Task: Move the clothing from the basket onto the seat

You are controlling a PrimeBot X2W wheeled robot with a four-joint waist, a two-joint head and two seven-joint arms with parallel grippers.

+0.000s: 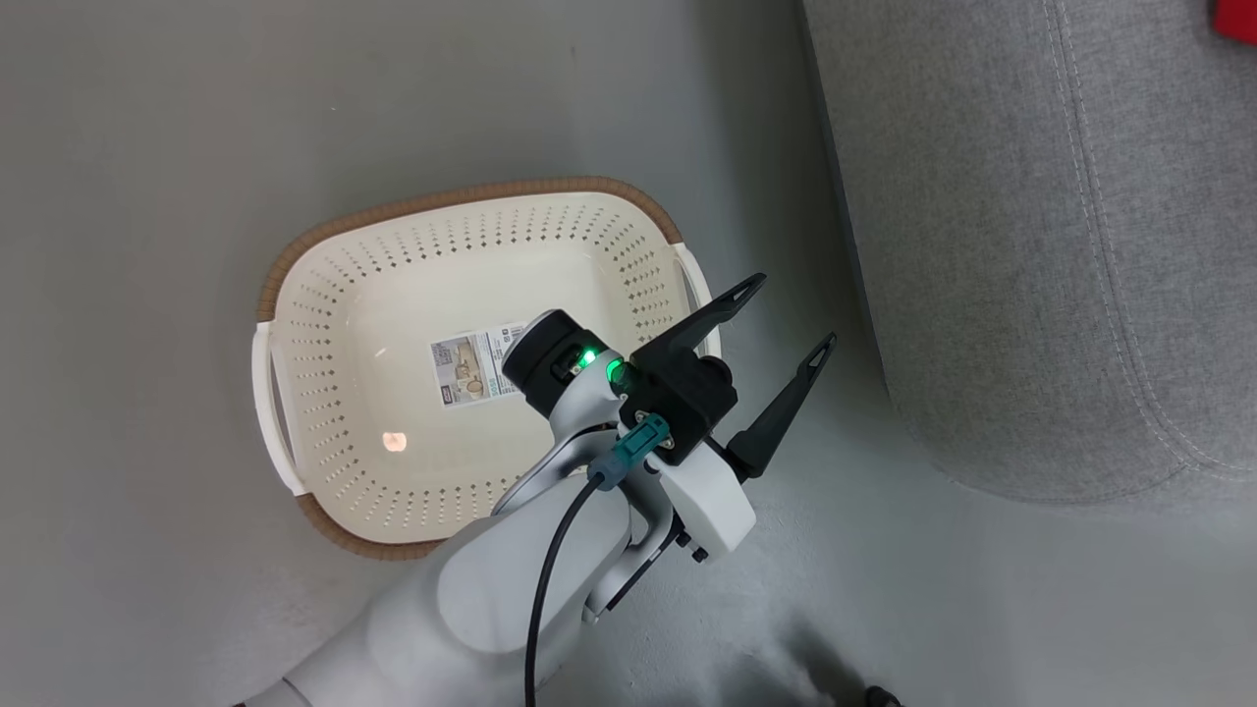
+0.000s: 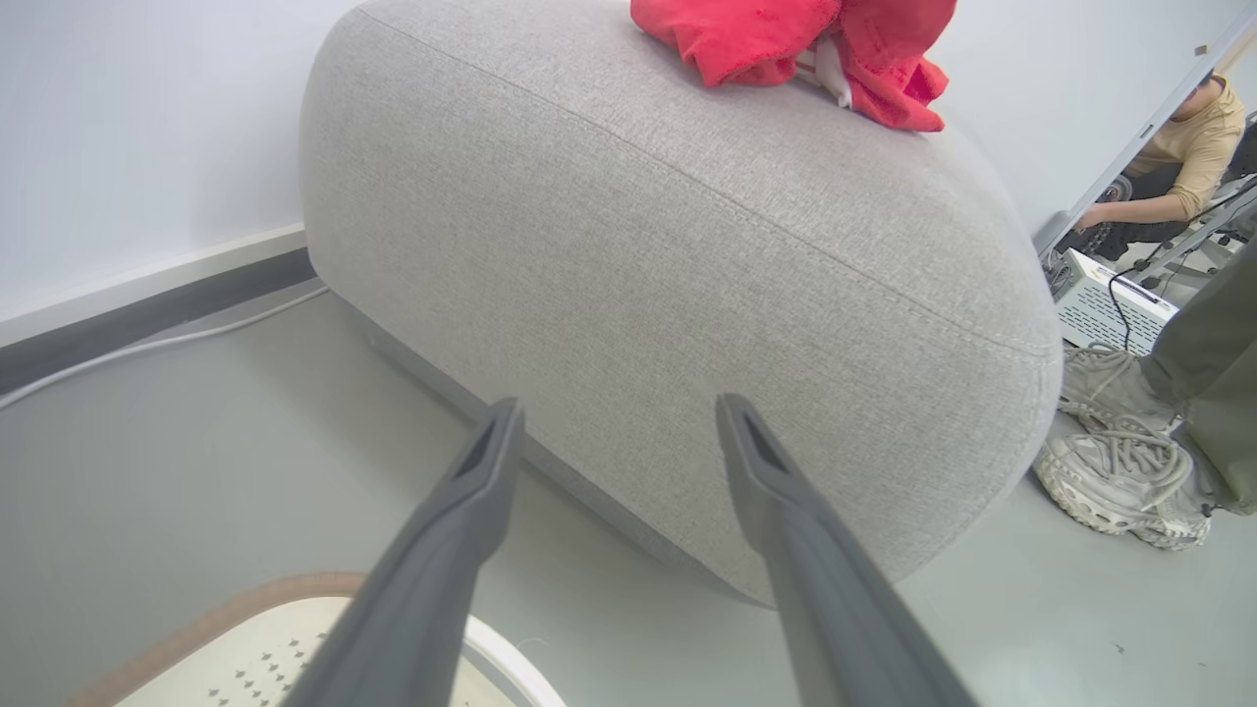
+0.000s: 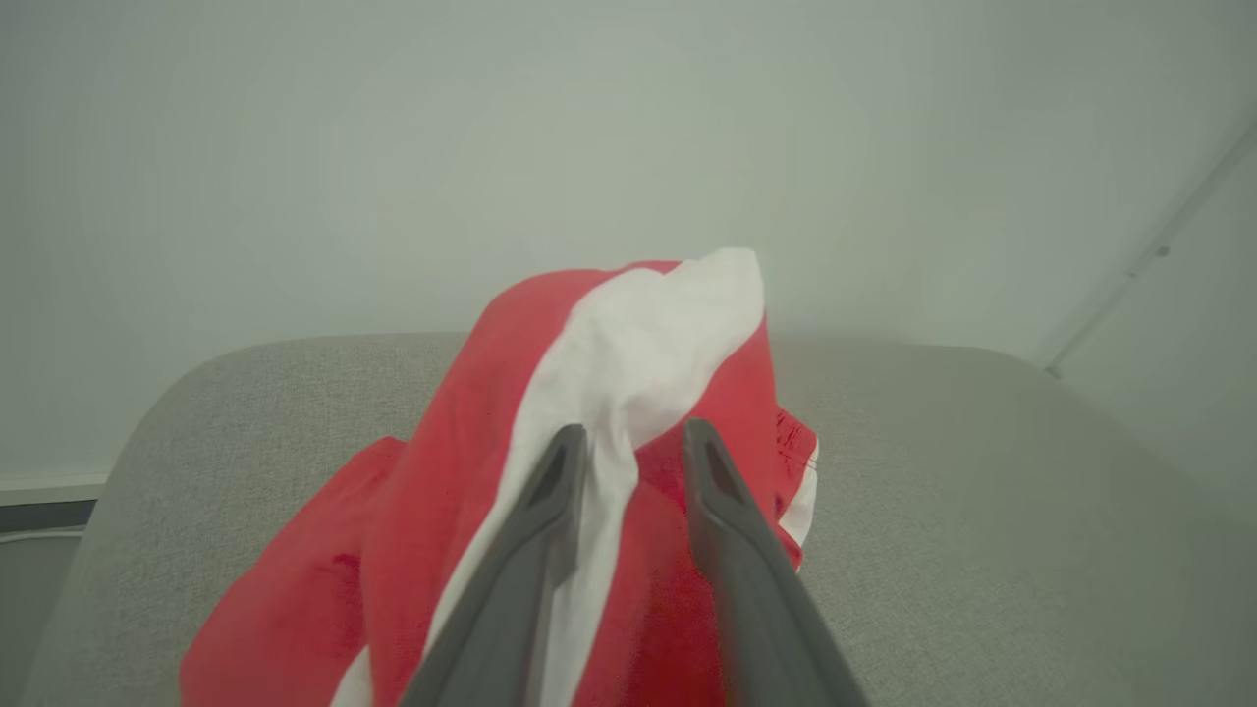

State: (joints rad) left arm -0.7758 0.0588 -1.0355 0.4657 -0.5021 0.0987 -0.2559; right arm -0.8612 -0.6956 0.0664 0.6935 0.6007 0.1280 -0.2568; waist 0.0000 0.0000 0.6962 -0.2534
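Right, closest to us is the left gripper (image 1: 792, 312), its two long dark fingers spread as wide as they go and holding nothing. It hangs over the right-hand end of the cream plastic laundry basket with perforated sides and a brown woven-look rim (image 1: 471, 191). The basket sits on the pale grey floor (image 1: 147, 147), and on its bare base we can see a paper barcode label (image 1: 476, 365).

Now out past the fingertips, and just beside the basket is the big grey woven-fabric sofa with rounded corners and stitched seams (image 2: 638, 245). Up on top of it lies the bright red soft clothing with white trim (image 2: 746, 39), bunched in a heap.

From the right wrist we see the right gripper (image 3: 633, 437) at that heap. Its fingers stand a narrow gap apart with the white trim lying in the gap. They are opening, not pinching the cloth.

Further back, beside the sofa's far corner, we see a pair of pale laced shoes (image 2: 1120, 471) and a grey trouser leg. Beyond them a person in a tan top (image 2: 1188, 128) sits low by the wall.
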